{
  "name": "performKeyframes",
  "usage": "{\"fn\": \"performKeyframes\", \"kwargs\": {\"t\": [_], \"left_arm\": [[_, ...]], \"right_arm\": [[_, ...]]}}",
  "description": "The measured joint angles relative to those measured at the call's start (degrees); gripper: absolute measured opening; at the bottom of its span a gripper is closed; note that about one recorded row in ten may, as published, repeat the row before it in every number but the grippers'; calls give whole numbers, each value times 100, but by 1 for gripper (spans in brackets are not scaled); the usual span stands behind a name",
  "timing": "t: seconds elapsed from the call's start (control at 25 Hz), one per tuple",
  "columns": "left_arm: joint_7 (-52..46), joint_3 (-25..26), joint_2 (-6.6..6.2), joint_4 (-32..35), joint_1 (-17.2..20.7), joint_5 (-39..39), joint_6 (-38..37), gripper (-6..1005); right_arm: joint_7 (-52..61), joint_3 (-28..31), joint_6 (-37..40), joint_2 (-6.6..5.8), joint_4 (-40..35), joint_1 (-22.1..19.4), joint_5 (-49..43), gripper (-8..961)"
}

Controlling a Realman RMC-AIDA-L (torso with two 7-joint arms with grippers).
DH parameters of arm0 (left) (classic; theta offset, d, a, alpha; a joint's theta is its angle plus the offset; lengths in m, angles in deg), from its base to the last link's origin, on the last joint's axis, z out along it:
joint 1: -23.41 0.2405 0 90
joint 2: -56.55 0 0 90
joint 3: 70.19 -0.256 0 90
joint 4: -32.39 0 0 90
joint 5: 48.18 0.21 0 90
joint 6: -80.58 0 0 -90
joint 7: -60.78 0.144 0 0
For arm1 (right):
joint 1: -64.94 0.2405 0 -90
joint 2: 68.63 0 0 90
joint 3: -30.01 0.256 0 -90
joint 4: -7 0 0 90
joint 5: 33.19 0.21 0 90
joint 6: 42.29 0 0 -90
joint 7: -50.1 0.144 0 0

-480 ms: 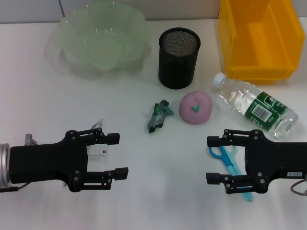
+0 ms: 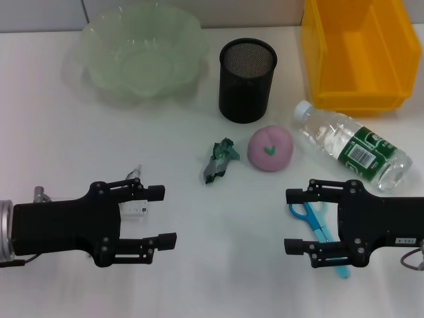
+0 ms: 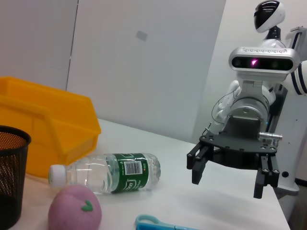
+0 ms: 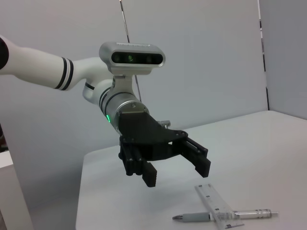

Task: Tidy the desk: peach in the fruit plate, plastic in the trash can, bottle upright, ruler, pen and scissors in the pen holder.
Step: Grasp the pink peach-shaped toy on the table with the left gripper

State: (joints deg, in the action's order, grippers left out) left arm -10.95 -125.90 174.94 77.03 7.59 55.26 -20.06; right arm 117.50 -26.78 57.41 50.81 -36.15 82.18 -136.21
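Observation:
A pink peach [image 2: 270,149] lies mid-table beside a crumpled green plastic scrap [image 2: 218,161]. The clear bottle [image 2: 351,146] lies on its side at the right. Behind them stand the black mesh pen holder [image 2: 247,79], the green glass fruit plate [image 2: 99,46] and the yellow trash can [image 2: 354,53]. My left gripper [image 2: 163,216] hovers open at the front left over the ruler [image 4: 216,203] and pen [image 4: 196,217]. At the front right my right gripper [image 2: 291,220] is open above the blue scissors [image 2: 311,215], which it partly hides.
The tabletop runs on below both arms. Bare white tabletop lies between the two grippers and left of the plastic scrap. A wall stands behind the plate and bin.

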Motion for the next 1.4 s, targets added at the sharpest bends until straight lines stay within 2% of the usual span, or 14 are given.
{"fn": "performKeyframes", "kwargs": {"t": [0.16, 0.52, 0.76, 0.84, 1.0, 1.08, 1.2, 1.4], "left_arm": [[35, 5, 8, 0, 15, -25, 17, 787], [52, 34, 17, 0, -42, -79, 47, 773], [53, -30, 35, -10, -146, -375, 96, 764], [54, -241, 50, -37, -229, -738, 127, 761], [54, -297, 52, -41, -255, -813, 154, 754], [-81, -905, 56, -53, -665, -1018, 778, 751], [-235, -1189, 64, -53, -895, -1023, 1145, 747], [-1139, -1851, 51, -74, -1476, -1001, 2044, 739]], "right_arm": [[-25, 3, -1, 9, 87, 7, 18, 797], [-572, 103, -15, -2, 800, 9, 197, 797], [-999, 491, 95, -11, 1244, -106, 274, 797], [-1222, 640, 154, -11, 1433, -165, 278, 797], [-1761, 887, 218, -10, 1913, -222, 285, 797], [-1836, 891, 203, -9, 2042, -222, 283, 797], [-1839, 868, 175, -8, 2090, -221, 264, 797], [-1852, 852, 147, -8, 2237, -216, 244, 797]]}}
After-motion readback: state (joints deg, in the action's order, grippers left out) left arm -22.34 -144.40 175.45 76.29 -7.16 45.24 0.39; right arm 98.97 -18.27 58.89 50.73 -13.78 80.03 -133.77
